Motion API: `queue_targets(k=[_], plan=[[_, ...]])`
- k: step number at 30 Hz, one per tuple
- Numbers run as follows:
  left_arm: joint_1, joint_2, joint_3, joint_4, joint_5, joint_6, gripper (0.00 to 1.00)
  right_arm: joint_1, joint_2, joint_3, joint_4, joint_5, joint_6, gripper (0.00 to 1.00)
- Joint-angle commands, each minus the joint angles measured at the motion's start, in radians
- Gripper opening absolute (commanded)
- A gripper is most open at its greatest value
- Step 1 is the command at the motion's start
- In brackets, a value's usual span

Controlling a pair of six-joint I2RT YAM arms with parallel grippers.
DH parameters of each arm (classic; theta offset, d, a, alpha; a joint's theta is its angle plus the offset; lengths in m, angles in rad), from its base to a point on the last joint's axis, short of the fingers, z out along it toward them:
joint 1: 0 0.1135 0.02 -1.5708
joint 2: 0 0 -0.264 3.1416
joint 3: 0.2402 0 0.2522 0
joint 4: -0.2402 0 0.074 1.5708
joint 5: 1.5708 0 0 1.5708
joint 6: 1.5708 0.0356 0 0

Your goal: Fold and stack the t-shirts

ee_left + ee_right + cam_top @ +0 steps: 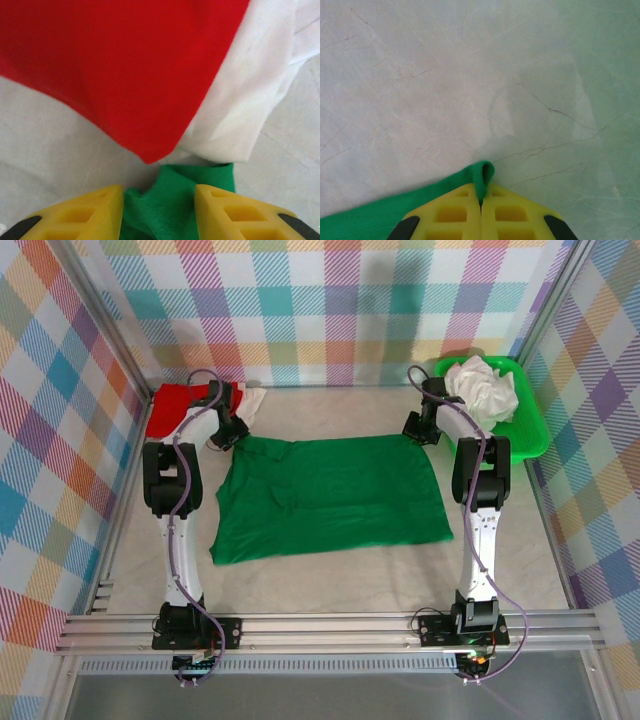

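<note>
Here the dark green t-shirt point(330, 498) is lying spread flat across the middle of the table point(330, 575), and both arms are reaching to its far edge, one at each corner.

The left gripper point(232, 432) is sitting at the far left corner. In its wrist view the two yellow fingers point(90, 212) are standing part-way apart, with a bunched wad of green cloth filling the gap from one to the other, but it is not yet gripping the cloth.

The right gripper point(420, 428) is sitting at the far right corner. Its jaws are pressing together on a thin lip of green cloth that is poking up between the tips, with bare table beyond.

A red t-shirt point(180, 405) and a white t-shirt point(254, 400) are lying at the far left, just beyond the left gripper. The red one is overlapping the white, and the white edge is touching the green corner. More white t-shirts point(482, 388) are lying crumpled in the tray point(532, 425) at the far right.

By my judgement the step in hand is the first fold of the green t-shirt, with the stacking not yet begun. The next move is calling for the left jaws to close, then for both corners to be lifted together and carried toward the near edge, level with each other, so that the far hem is coming down square on the near hem. The left corner is needing care, since the thick wad may be taking in a sleeve or dragging the white cloth along.
</note>
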Motion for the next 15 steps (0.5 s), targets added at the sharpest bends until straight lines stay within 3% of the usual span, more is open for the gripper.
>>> queue_targets(k=[1,5,8,15], plan=[[0.018,-0.073,-0.045,0.008,-0.009,0.011,0.43,0.005,-0.029,-0.026,-0.029,-0.019,0.013,0.00],[0.018,-0.034,0.004,-0.002,0.008,0.019,0.37,0.005,-0.030,-0.022,-0.032,-0.020,0.013,0.00],[0.017,-0.009,0.042,-0.011,0.027,0.023,0.22,0.005,-0.035,-0.022,-0.035,-0.022,0.012,0.00],[0.008,-0.030,0.098,-0.043,0.027,0.037,0.13,0.005,-0.049,-0.026,-0.041,-0.001,0.007,0.00]])
